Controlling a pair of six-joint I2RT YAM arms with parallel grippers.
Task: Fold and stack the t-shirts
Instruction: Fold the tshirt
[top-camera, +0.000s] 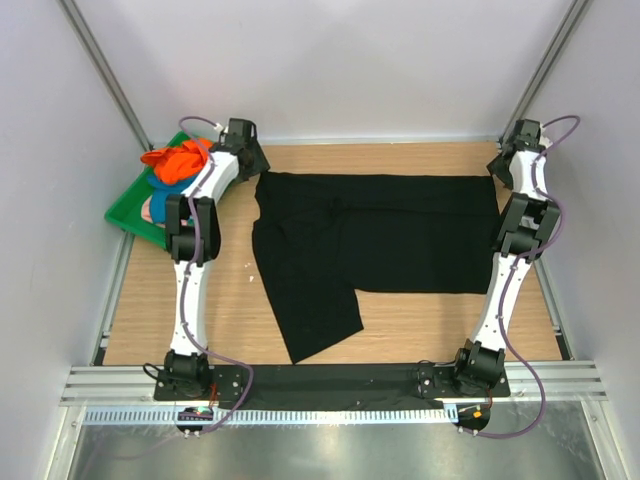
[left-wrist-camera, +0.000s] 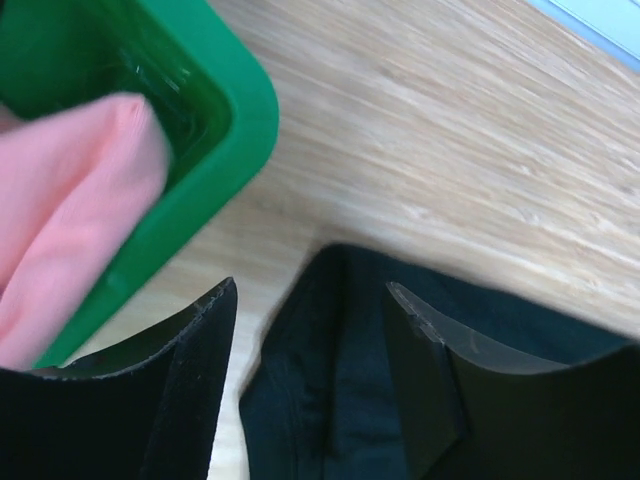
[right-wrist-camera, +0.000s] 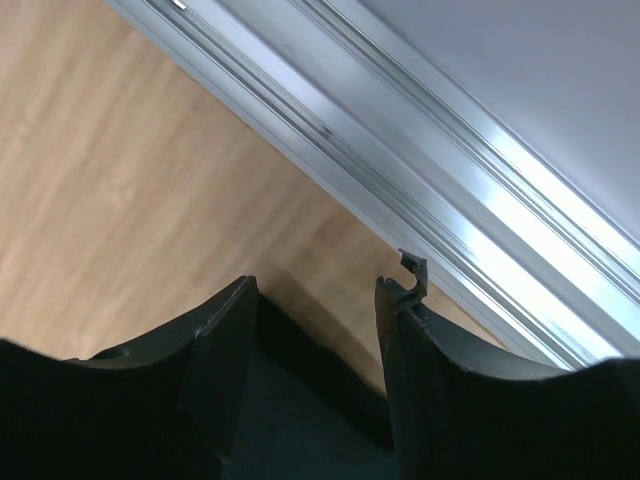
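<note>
Where t-shirt lies, wood table, white walls

Bright even light, faint soft shadows, wrist views slightly blurred

Plain black t-shirt, orange t-shirt, pink t-shirt, green tray, light wood-grain table

Left tool and right tool apparently gape, arms outstretched.
</note>
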